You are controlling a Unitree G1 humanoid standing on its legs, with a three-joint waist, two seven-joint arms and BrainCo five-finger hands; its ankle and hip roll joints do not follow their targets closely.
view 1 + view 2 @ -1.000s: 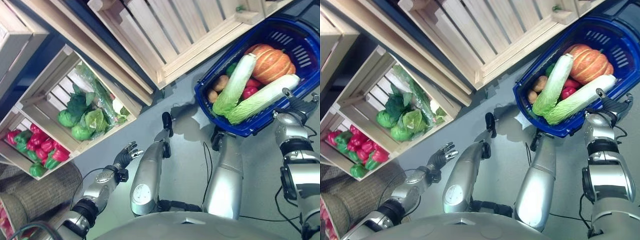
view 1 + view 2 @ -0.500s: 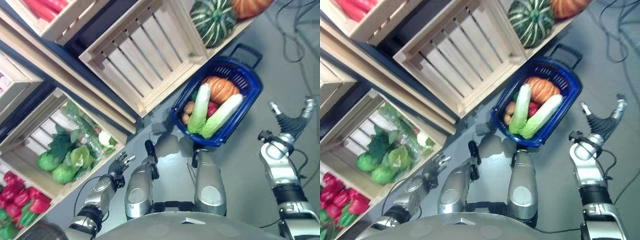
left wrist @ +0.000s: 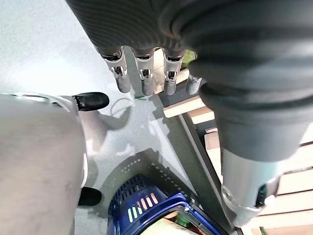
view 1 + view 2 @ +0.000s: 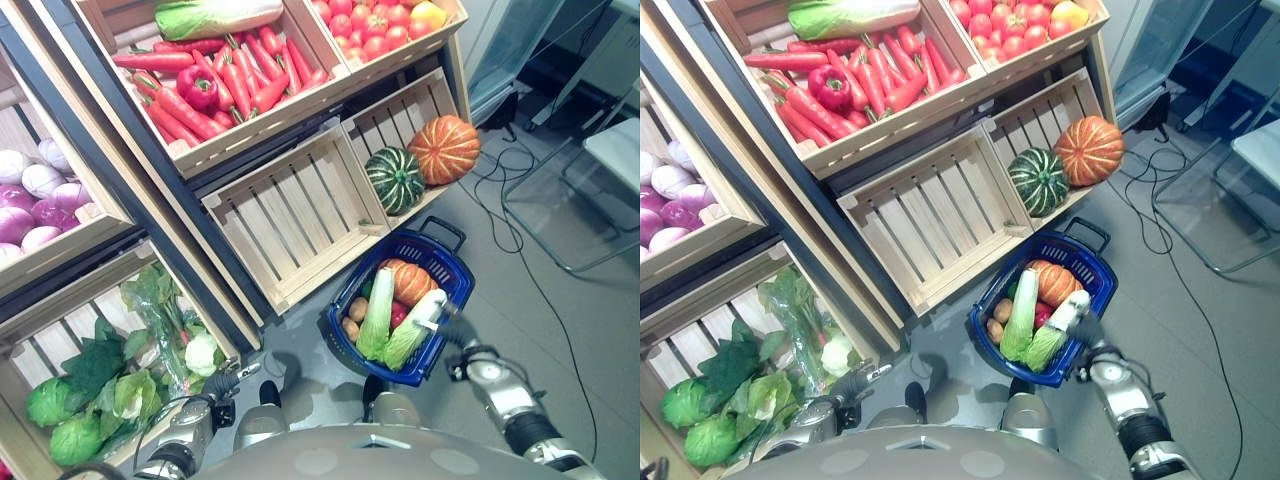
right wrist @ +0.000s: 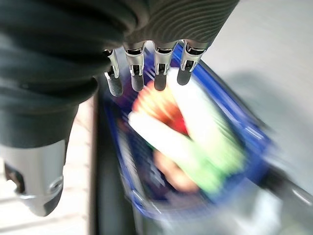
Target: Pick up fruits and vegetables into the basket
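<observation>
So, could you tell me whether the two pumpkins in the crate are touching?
Cannot tell: in the left eye view the green pumpkin and orange pumpkin sit side by side, with no plain gap.

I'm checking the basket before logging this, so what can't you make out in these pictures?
- Blue basket contents: blurred in the right wrist view.
- Red fruit: partly hidden between the napa cabbages, eye views.
- Basket in the left wrist view: cut off by the edge.

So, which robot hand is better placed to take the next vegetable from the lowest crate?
Probably the left robot hand: it hangs open beside the crate of green vegetables. The right robot hand is open too, but beside the blue basket.
</observation>
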